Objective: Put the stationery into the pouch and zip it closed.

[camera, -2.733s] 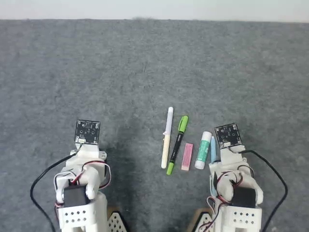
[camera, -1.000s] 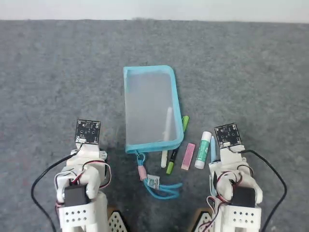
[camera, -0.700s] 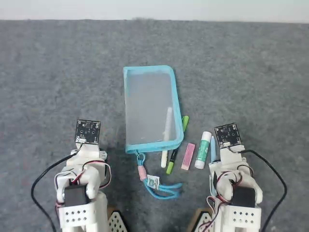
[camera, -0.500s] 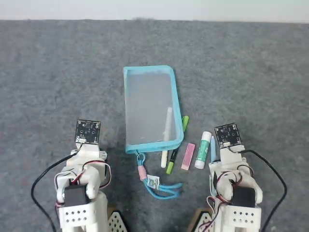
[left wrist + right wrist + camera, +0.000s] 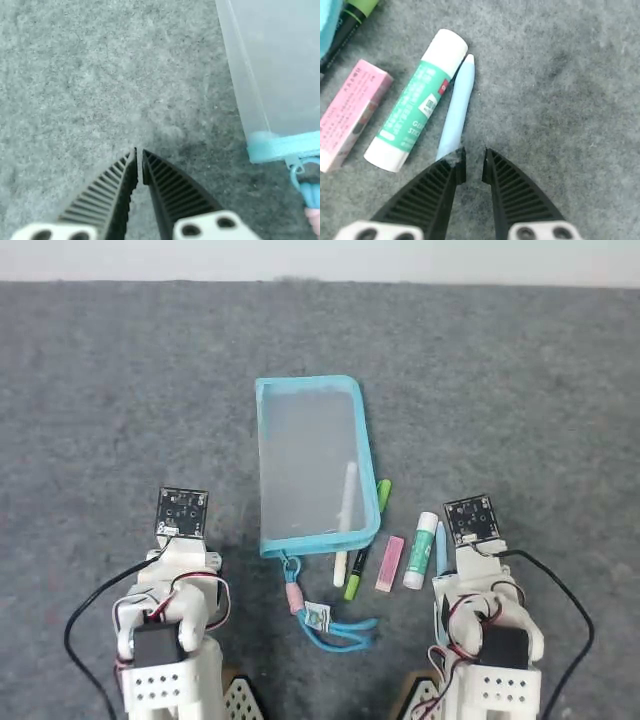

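Our left end effector point(image 5: 139, 165) hung low over the grey table point(image 5: 120, 390) with its jaws together, gripping nothing. The translucent pouch point(image 5: 310, 465) with turquoise zipper trim lay flat ahead of it and off to its right-arm side, apart from it. The zip pull and the blue wrist strap point(image 5: 335, 630) trailed back toward the arms.

Our right end effector point(image 5: 472, 165) had its jaws all but together, only a narrow slit between them, and held nothing. A pale blue pen point(image 5: 456, 112) lay just ahead of its tips. Beyond that, toward the pouch, lay a green glue stick point(image 5: 417, 100), a pink eraser point(image 5: 350, 115) and a green highlighter point(image 5: 365, 550). A white pen point(image 5: 345, 510) lay partly under the pouch.
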Robot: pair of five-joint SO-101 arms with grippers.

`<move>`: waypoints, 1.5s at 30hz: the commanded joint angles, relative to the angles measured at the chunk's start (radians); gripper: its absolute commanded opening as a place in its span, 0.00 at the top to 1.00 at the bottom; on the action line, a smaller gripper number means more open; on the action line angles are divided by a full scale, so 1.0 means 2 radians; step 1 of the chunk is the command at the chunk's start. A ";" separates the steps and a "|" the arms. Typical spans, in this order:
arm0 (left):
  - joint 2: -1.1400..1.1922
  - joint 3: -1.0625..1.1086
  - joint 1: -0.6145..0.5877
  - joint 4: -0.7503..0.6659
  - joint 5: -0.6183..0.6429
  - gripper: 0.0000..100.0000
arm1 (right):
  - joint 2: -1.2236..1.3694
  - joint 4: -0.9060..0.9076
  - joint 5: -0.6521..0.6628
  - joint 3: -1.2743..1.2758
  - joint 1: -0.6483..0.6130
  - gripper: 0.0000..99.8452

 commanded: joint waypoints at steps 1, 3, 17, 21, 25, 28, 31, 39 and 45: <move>-0.009 -0.003 0.004 0.001 -0.002 0.99 | -0.008 -0.049 -0.004 0.009 -0.004 0.92; -0.009 -0.003 0.004 0.001 -0.002 0.99 | -0.008 -0.098 -0.008 0.004 -0.007 0.93; -0.009 -0.003 0.003 0.001 -0.002 0.99 | 0.145 -0.077 -0.005 -0.237 -0.074 0.93; -0.009 -0.003 0.003 0.001 -0.002 0.99 | 0.300 -0.073 -0.008 -0.303 -0.158 0.92; -0.009 -0.003 0.003 0.001 -0.002 0.99 | 0.405 -0.073 -0.008 -0.348 -0.241 0.92; -0.009 -0.003 0.003 0.001 -0.002 0.99 | 0.434 -0.073 -0.008 -0.359 -0.294 0.92; -0.009 -0.003 0.003 0.001 -0.002 0.99 | 0.441 -0.062 -0.008 -0.371 -0.346 0.92; -0.009 -0.003 0.003 0.001 -0.002 0.99 | 0.499 -0.023 -0.008 -0.440 -0.376 0.92; -0.009 -0.003 0.003 0.001 -0.002 0.99 | 0.582 -0.068 -0.008 -0.446 -0.376 0.92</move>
